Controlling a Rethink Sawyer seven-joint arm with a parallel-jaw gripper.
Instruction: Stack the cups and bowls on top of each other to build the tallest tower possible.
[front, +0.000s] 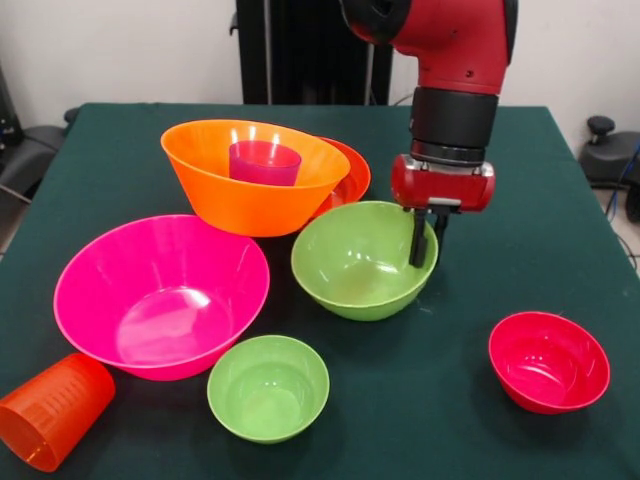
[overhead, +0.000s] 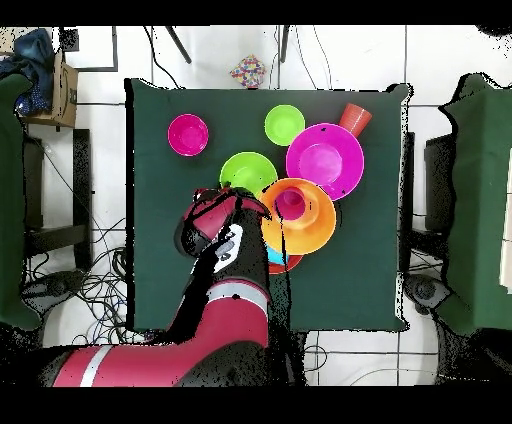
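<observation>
The large orange bowl (front: 250, 190) sits on the shallow red-orange bowl (front: 352, 172) and holds the purple cup (front: 265, 162). My gripper (front: 428, 245) stands at the right rim of the medium lime green bowl (front: 355, 265), one finger inside and one outside, shut on the rim. That bowl rests on the table. The large pink bowl (front: 160, 295), small lime green bowl (front: 268, 388) and small crimson bowl (front: 548, 362) stand apart nearer the front. The orange cup (front: 52, 410) lies on its side at the front left. The red cup is hidden.
In the overhead view my arm (overhead: 225, 260) reaches from the bottom to the medium green bowl (overhead: 250, 170). A small blue patch (overhead: 275, 258) shows beside the orange bowl (overhead: 310, 228). The green table cloth (front: 560, 200) is bare to the right of the gripper in the front view.
</observation>
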